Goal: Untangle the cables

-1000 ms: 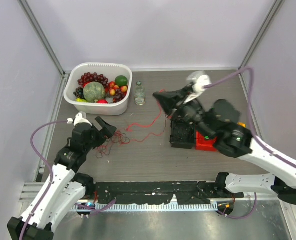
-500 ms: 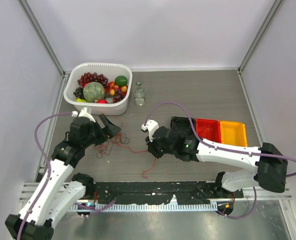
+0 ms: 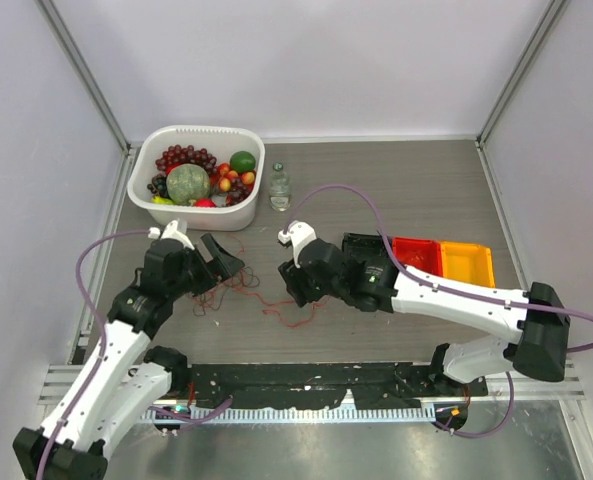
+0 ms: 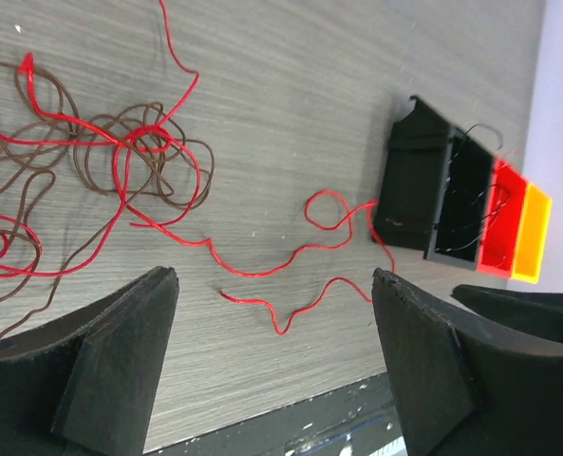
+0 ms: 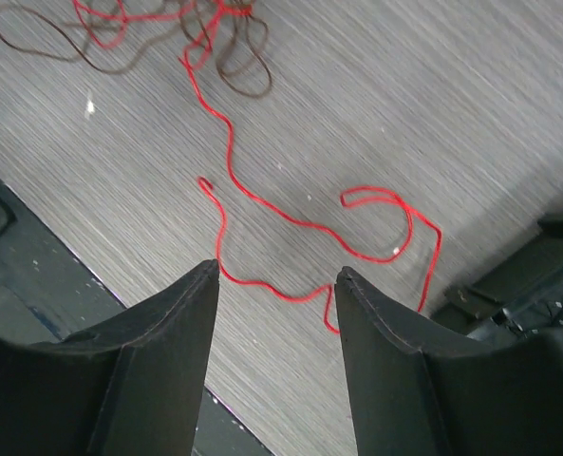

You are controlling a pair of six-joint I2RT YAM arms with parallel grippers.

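1. The cables [image 3: 226, 285], thin red and brown threads, lie clumped in front of the white fruit basin [image 3: 141, 185]; one red strand [image 5: 290, 223] trails rightward.
2. Left gripper [image 4: 273, 285] hovers above the clump, right gripper [image 5: 276, 275] above the strand; both spread, empty.
3. Likely next: pinch the strand and draw it clear.
4. A bottle [image 3: 279, 188] stands beside the basin; bins [image 3: 441, 260] further right could snag it.

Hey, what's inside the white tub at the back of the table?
The white tub holds dark red grapes, a striped green melon, a lime and small red and orange fruits. Whatever lies beneath them is covered.
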